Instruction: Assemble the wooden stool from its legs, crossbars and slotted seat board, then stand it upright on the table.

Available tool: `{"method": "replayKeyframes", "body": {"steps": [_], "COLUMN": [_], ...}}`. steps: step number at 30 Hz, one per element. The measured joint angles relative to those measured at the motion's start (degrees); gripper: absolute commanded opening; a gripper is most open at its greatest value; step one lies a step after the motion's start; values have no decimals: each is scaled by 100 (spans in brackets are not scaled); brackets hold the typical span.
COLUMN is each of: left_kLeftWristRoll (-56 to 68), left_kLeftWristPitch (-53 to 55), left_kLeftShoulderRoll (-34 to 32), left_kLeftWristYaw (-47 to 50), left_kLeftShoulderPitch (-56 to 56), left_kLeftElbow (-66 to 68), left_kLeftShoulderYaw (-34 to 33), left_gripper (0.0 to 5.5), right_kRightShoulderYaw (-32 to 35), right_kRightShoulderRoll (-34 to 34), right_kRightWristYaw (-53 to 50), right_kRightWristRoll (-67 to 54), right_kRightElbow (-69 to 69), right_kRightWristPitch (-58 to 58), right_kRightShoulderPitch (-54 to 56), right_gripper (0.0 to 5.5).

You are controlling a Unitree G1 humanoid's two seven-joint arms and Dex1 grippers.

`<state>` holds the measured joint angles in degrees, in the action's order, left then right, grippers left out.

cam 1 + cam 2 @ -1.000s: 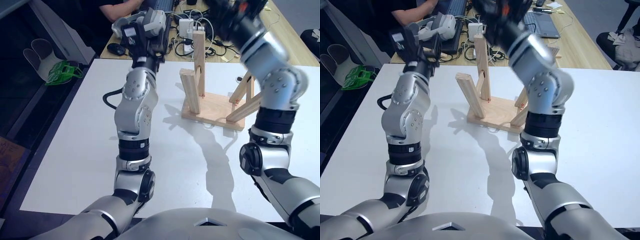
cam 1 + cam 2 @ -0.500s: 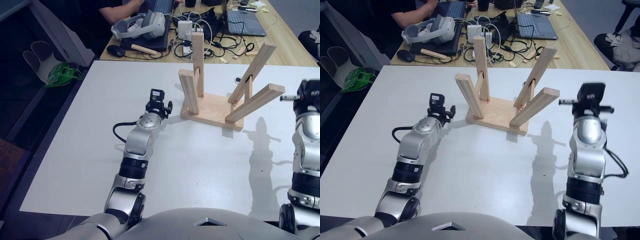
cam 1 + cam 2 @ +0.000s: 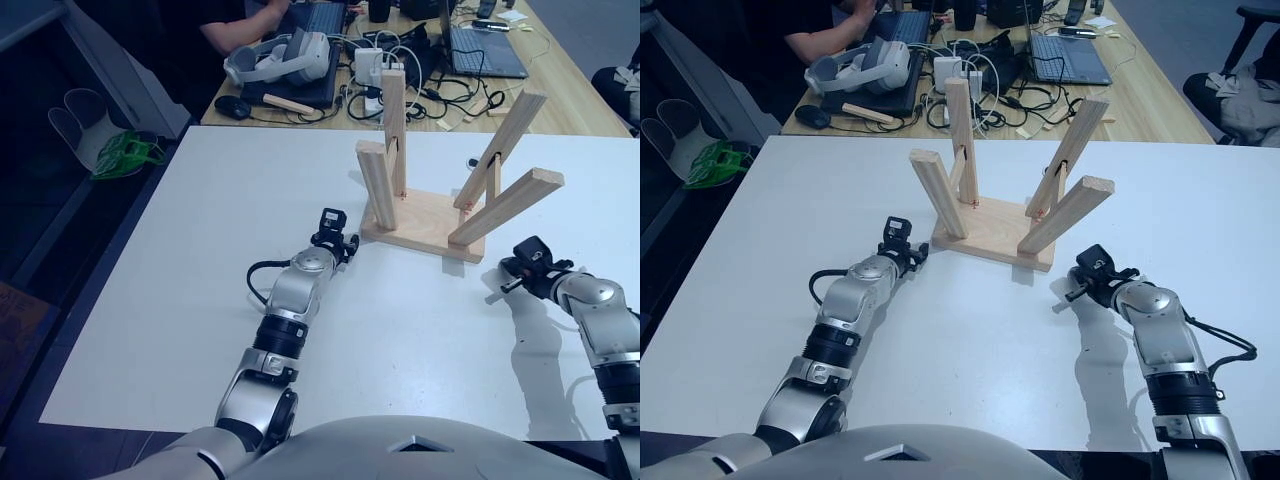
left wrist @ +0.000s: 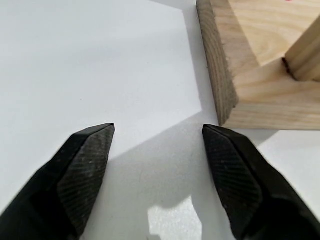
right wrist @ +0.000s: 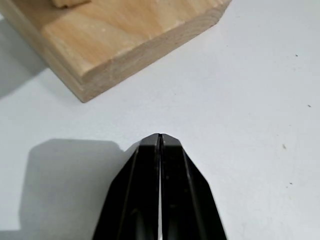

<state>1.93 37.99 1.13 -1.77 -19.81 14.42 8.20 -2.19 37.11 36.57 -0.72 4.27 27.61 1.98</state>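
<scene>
The wooden stool (image 3: pixel 425 215) lies upside down on the white table (image 3: pixel 180 300), right of centre and towards the far side. Its seat board (image 3: pixel 430 225) rests flat on the tabletop, and four legs rise from it, splayed in two pairs, one pair left (image 3: pixel 394 125) and one pair right (image 3: pixel 508 135). Small red marks show where the legs meet the board.

The left gripper (image 4: pixel 157 132) sits low over the table just beside the board's left near corner, its fingers spread apart with nothing between them. The right gripper (image 5: pixel 159 137) lies low near the board's right near corner, not touching it, its fingers pressed together on nothing.

White tabletop stretches wide to the left of the stool and towards the near edge. The far edge sits against a wooden desk (image 3: pixel 590 110) crowded with a headset (image 3: pixel 280 58), a laptop (image 3: pixel 480 50), a mouse (image 3: pixel 232 98), a loose wooden piece (image 3: pixel 290 103) and tangled cables (image 3: pixel 440 95). A green object (image 3: pixel 125 152) lies off the table's far left corner.
</scene>
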Motion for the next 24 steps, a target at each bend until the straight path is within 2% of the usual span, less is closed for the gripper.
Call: {"method": "replayKeyframes", "body": {"steps": [2,4,14,24], "left_kLeftWristRoll": [-5,-5,142,208], "left_kLeftWristPitch": [-98,-247,-721,-706], "left_kLeftShoulderRoll": [81,174,517,569], "left_kLeftWristYaw": [82,167,96,-78], "left_kLeftShoulderPitch": [41,40,-214,-264], "left_kLeftElbow": [15,105,709,796], "left_kLeftShoulderYaw": [-70,-177,-434,-425], "left_gripper": [327,301,146,3], "right_kRightShoulderYaw": [-72,-83,-51,-106], "right_kRightShoulderRoll": [10,32,47,-1], "right_kRightWristYaw": [159,181,162,47], "right_kRightWristRoll": [-56,-81,-177,-173], "right_kRightElbow": [-188,-254,-232,80], "right_kRightWristPitch": [37,68,144,143], "right_kRightShoulderPitch": [-99,-131,-112,249], "right_gripper": [2,0,0,0]}}
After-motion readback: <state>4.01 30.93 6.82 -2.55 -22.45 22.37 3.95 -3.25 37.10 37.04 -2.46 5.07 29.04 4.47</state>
